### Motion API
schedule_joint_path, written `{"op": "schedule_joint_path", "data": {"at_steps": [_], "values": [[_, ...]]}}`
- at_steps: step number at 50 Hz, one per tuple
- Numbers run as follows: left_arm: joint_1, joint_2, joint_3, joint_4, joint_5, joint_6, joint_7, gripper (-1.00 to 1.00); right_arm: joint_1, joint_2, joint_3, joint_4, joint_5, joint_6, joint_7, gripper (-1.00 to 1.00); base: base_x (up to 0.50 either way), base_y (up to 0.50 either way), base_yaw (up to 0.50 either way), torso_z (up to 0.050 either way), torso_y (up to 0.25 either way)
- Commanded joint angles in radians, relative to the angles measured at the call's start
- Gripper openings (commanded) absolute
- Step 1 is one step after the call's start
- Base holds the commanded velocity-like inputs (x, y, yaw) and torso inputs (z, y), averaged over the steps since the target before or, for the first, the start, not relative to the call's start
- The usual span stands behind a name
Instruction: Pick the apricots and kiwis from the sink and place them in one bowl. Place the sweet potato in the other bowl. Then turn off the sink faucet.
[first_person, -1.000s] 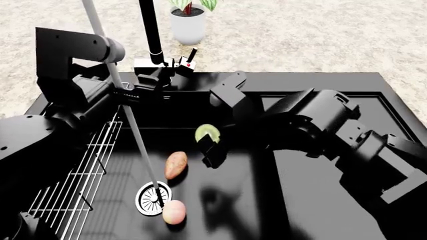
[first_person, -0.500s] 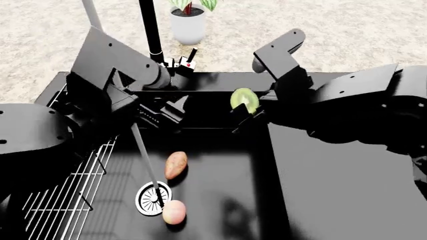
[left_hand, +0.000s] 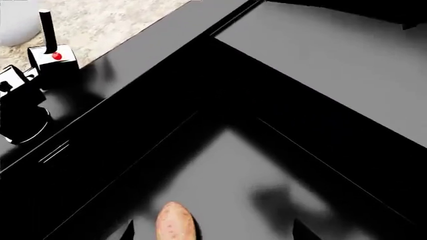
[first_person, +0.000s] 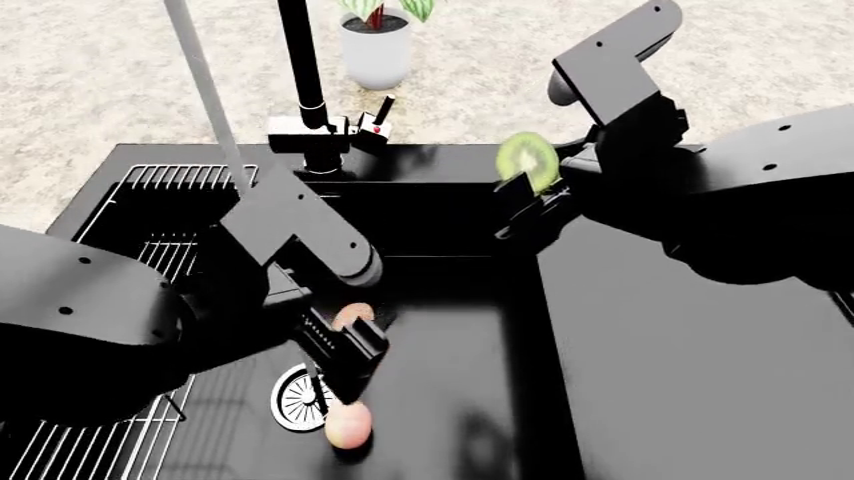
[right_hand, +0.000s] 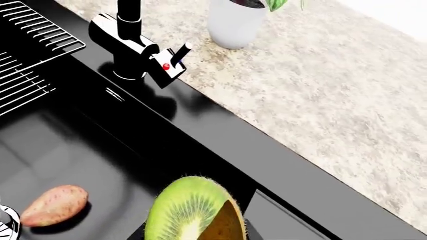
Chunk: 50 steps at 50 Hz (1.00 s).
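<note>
A cut kiwi (first_person: 529, 160) (right_hand: 192, 214) is held above the sink's back right corner, my right gripper (first_person: 521, 192) shut on it. The sweet potato (first_person: 352, 316) (left_hand: 175, 226) lies on the floor of the black sink (first_person: 441, 300). My left gripper (first_person: 346, 350) (left_hand: 213, 235) hangs high above it, open, with the tuber well below its fingertips (left_hand: 128, 231). An apricot (first_person: 348, 425) rests beside the round drain (first_person: 296, 396). The sink faucet (first_person: 307, 95) (right_hand: 129, 42) stands at the back with its red-marked lever (first_person: 378, 128) (right_hand: 167, 66). No bowl is in view.
A pale stream of water (first_person: 220, 150) slants down to the drain. A steel wire rack (first_person: 147, 215) covers the basin's left side. The flat black drainboard (first_person: 694, 360) lies to the right. A white plant pot (first_person: 376, 50) stands on the speckled counter behind the faucet.
My right arm has lifted the kiwi up and to the right, out of the basin. My left arm has moved toward the front, still high above the basin, and now hangs over the sweet potato.
</note>
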Motion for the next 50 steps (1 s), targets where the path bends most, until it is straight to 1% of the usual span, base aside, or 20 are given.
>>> {"op": "schedule_joint_path", "data": {"at_steps": [1, 9, 13, 22, 23, 25, 30, 36, 43, 45, 46, 50], "values": [[0.011, -0.044, 0.095, -0.021, -0.086, 0.008, -0.008, 1.0, -0.001, 0.011, 0.004, -0.017, -0.008, -0.002, 0.002, -1.0, 0.0, 0.0, 0.0, 0.0, 0.0], [0.001, -0.06, 0.147, -0.048, -0.061, 0.004, 0.048, 1.0, -0.009, 0.01, -0.001, -0.016, -0.009, -0.006, -0.001, -1.0, 0.0, 0.0, 0.0, 0.0, 0.0], [0.009, -0.072, 0.177, -0.043, -0.02, 0.003, 0.094, 1.0, -0.013, 0.016, 0.003, -0.026, 0.003, -0.006, 0.012, -1.0, 0.0, 0.0, 0.0, 0.0, 0.0], [0.029, -0.095, 0.252, -0.083, -0.011, 0.009, 0.105, 1.0, -0.031, 0.025, 0.007, -0.04, 0.009, -0.019, 0.018, -1.0, 0.0, 0.0, 0.0, 0.0, 0.0], [0.025, -0.094, 0.259, -0.093, 0.004, 0.01, 0.118, 1.0, -0.032, 0.025, 0.007, -0.041, 0.009, -0.021, 0.017, -1.0, 0.0, 0.0, 0.0, 0.0, 0.0], [0.022, -0.096, 0.273, -0.11, -0.011, 0.007, 0.121, 1.0, -0.034, 0.025, 0.007, -0.042, 0.009, -0.022, 0.018, -1.0, 0.0, 0.0, 0.0, 0.0, 0.0], [0.029, -0.101, 0.308, -0.109, 0.033, 0.014, 0.173, 1.0, -0.037, 0.028, 0.009, -0.049, 0.017, -0.024, 0.027, -1.0, 0.0, 0.0, 0.0, 0.0, 0.0], [0.04, -0.104, 0.344, -0.122, 0.044, 0.021, 0.202, 1.0, -0.036, 0.027, 0.007, -0.048, 0.014, -0.026, 0.023, -1.0, 0.0, 0.0, 0.0, 0.0, 0.0], [0.034, -0.092, 0.381, -0.157, 0.143, 0.059, 0.281, 1.0, -0.036, 0.025, 0.005, -0.043, 0.015, -0.027, 0.022, -1.0, 0.0, 0.0, 0.0, 0.0, 0.0], [0.037, -0.07, 0.426, -0.204, 0.248, 0.108, 0.36, 1.0, -0.04, 0.021, 0.002, -0.031, 0.012, -0.028, 0.023, -1.0, 0.0, 0.0, 0.0, 0.0, 0.0], [0.038, -0.065, 0.441, -0.217, 0.278, 0.123, 0.382, 1.0, -0.041, 0.02, 0.0, -0.028, 0.011, -0.029, 0.022, -1.0, 0.0, 0.0, 0.0, 0.0, 0.0], [0.037, -0.053, 0.468, -0.245, 0.322, 0.149, 0.418, 1.0, -0.044, 0.019, -0.002, -0.024, 0.01, -0.03, 0.022, -1.0, 0.0, 0.0, 0.0, 0.0, 0.0]]}}
